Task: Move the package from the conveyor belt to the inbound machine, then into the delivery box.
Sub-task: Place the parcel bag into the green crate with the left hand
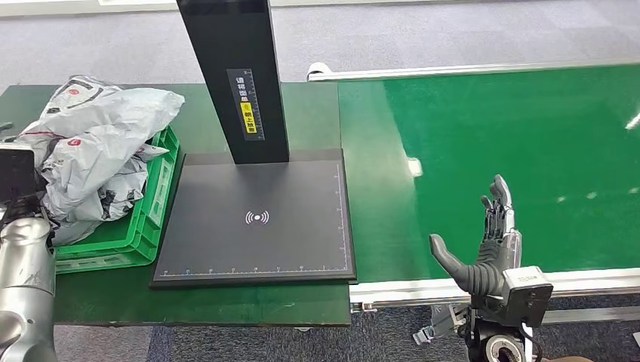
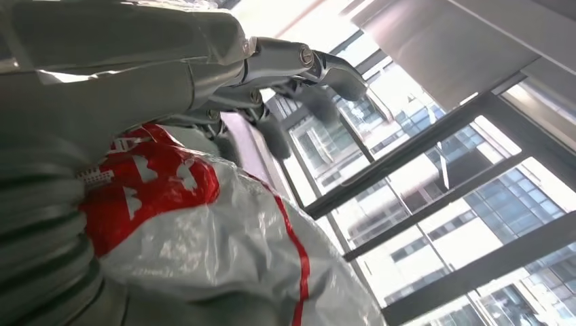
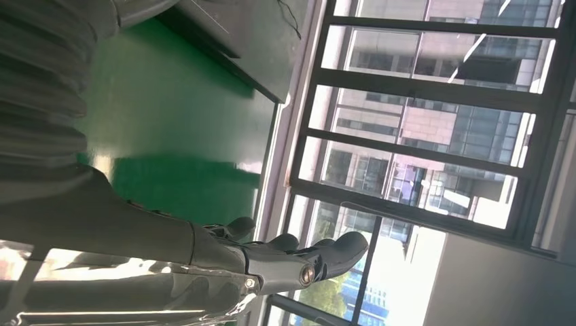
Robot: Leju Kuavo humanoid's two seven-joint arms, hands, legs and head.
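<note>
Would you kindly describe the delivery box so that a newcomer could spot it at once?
Start at the black scanning platform with its tall black post, left of the green conveyor belt. Directly beside the platform's left edge sits the green plastic crate. It alone is heaped with crumpled grey mail bags with red markings.

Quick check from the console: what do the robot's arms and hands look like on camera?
Left arm: silver metal shell with a black block at the wrist. Right hand: thick dark grey thumb, lighter fingers, a grey box at the wrist. Left hand: grey ribbed cover, silvery finger links.
</note>
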